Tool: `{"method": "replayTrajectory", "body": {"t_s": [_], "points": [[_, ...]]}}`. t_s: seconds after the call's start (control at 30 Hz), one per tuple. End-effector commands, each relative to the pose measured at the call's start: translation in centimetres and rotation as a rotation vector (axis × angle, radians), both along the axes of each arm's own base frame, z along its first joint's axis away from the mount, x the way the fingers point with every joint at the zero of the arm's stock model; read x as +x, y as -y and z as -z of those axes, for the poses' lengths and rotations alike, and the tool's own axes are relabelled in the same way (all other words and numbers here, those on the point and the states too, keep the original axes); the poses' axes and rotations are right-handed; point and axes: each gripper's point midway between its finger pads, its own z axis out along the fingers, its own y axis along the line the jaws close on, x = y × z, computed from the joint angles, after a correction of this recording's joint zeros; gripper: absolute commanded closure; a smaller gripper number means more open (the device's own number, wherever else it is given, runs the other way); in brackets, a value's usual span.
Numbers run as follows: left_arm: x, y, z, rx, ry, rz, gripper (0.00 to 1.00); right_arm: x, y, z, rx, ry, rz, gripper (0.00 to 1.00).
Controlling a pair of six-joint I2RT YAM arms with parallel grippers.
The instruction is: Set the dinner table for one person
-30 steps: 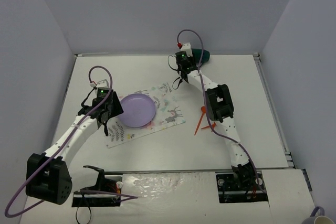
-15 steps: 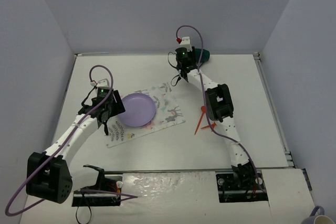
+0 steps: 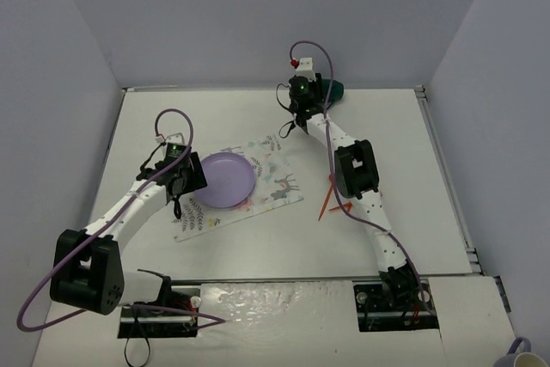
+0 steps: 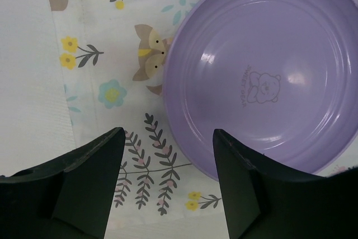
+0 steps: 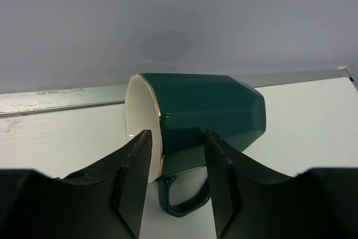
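A purple plate lies on a white placemat printed with deer and leaves on the white dinner table. My left gripper is open at the plate's left edge; in the left wrist view its jaws straddle the rim of the plate, with the placemat below. A dark green mug lies on its side at the table's far edge. My right gripper is open just in front of it; in the right wrist view the mug and its handle sit between the jaws.
Orange cutlery lies on the table right of the placemat, partly under my right arm. A metal rail runs along the far edge behind the mug. Grey walls enclose the table on three sides.
My right gripper has moved a little farther toward the green mug. My left gripper has opened slightly wider at the plate's rim.
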Motion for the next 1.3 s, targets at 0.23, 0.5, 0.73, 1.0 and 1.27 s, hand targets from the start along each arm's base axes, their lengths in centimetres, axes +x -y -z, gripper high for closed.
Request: {"method": "replayTrajectory", "body": {"t_s": [0.23,0.5,0.73,1.0,1.27], "points": [[2.3,0.3,-2.5,-0.021,0.101,0.000,0.40,-0.3,4.2,-3.1,0.015,0.065,0.156,0.61],[2.1,0.3,-3.1,-0.022,0.113,0.001,0.40,-1.8,6.0,-2.0,-0.043,0.013,0.258,0.90],[1.9,0.2,-3.4,-0.025,0.121,-0.001,0.40,-2.6,6.9,-2.6,-0.042,0.005,0.284,1.00],[1.9,0.3,-3.8,-0.032,0.129,0.002,0.40,-3.7,4.8,-9.3,0.025,0.044,0.184,1.00],[1.6,0.8,-5.1,-0.066,0.164,0.018,0.41,-7.7,1.6,-18.8,0.194,0.100,0.054,1.00]]}}
